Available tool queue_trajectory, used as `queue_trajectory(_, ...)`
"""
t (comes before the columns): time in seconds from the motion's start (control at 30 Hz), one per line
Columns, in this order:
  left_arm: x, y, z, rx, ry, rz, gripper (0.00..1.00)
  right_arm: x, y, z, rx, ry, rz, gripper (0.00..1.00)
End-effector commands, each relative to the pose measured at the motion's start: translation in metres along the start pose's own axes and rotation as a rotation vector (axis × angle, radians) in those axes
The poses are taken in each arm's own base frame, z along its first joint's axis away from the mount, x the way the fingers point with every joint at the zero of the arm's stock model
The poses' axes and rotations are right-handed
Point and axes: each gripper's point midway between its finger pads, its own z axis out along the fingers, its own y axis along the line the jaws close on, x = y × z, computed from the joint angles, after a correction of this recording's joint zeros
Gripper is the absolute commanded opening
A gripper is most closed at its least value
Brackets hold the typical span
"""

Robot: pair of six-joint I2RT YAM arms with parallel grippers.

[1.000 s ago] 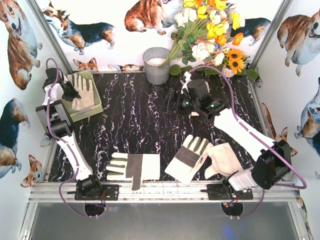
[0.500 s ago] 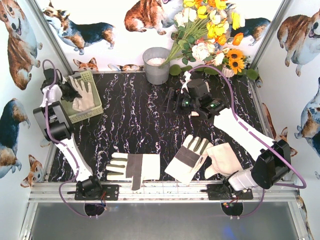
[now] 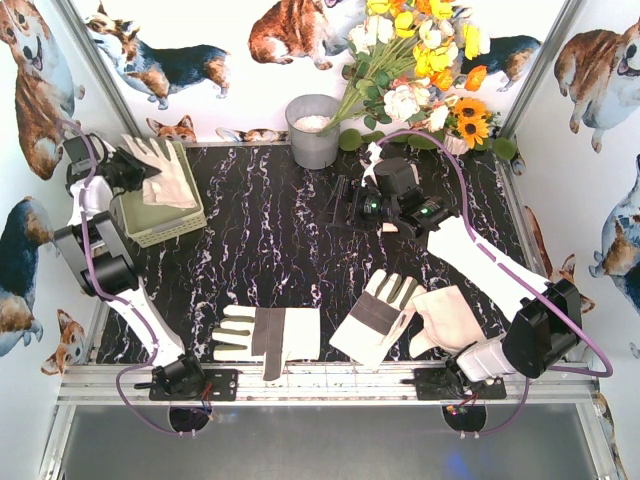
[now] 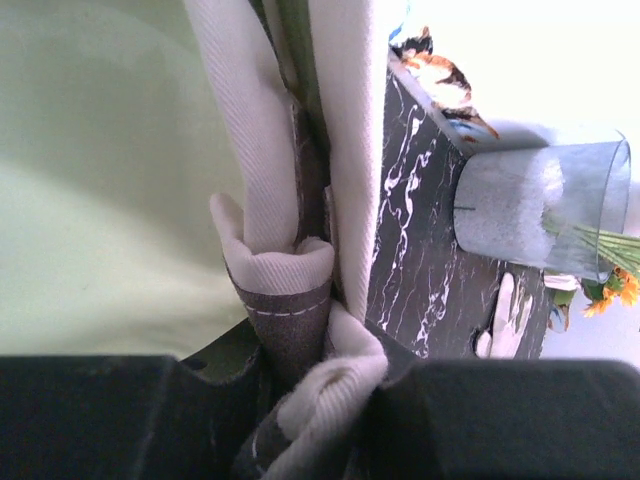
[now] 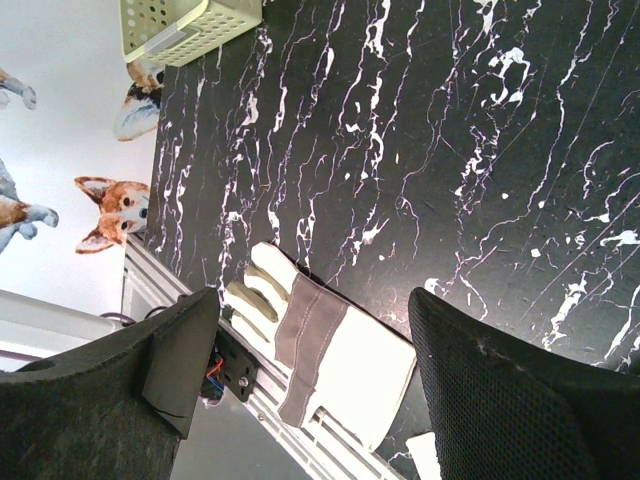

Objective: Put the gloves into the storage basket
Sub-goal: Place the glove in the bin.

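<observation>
My left gripper (image 3: pixel 128 170) is shut on a single cream-white glove (image 3: pixel 165 168) with grey-brown patches and holds it over the back of the pale yellow-green storage basket (image 3: pixel 170 222) at the far left. In the left wrist view the glove is pinched between my fingers (image 4: pixel 320 395), with the basket (image 4: pixel 100 200) below. My right gripper (image 3: pixel 342 203) is open and empty above the table's middle back. Three gloves lie near the front edge: one at the left (image 3: pixel 265 335), one in the middle (image 3: pixel 375 315), one plain (image 3: pixel 447 320). The right wrist view shows the left one (image 5: pixel 330 340) below my open gripper (image 5: pixel 310 310).
A round grey metal bucket (image 3: pixel 313 130) stands at the back centre, also in the left wrist view (image 4: pixel 530 205). Artificial flowers (image 3: pixel 420 70) fill the back right. Corgi-print walls close in the black marble table (image 3: pixel 260 250). An aluminium rail (image 3: pixel 320 385) runs along the front.
My left gripper has risen with the glove, lifting it above the basket. The right arm and the table gloves have not moved.
</observation>
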Motion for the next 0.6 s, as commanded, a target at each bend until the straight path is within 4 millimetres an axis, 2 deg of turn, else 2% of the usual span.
queue_trajectory(0.0,0.001,0.014,0.012,0.031,-0.004,-0.029,0.00,-0.024,0.023,-0.005,-0.075,-0.076,-0.033,0.77)
queue_trajectory(0.17,0.005,0.037,0.036,0.021,0.010,-0.057,0.00,-0.025,0.024,-0.003,-0.077,-0.069,-0.035,0.77)
queue_trajectory(0.3,0.006,0.064,0.036,-0.109,0.017,-0.004,0.00,-0.024,0.023,-0.003,-0.071,-0.071,-0.036,0.77)
queue_trajectory(0.43,0.019,0.086,0.038,-0.184,0.062,0.010,0.00,-0.025,0.023,-0.003,-0.073,-0.074,-0.035,0.77)
queue_trajectory(0.57,0.024,0.108,0.028,-0.303,0.067,0.062,0.01,-0.025,0.023,0.001,-0.081,-0.067,-0.035,0.77)
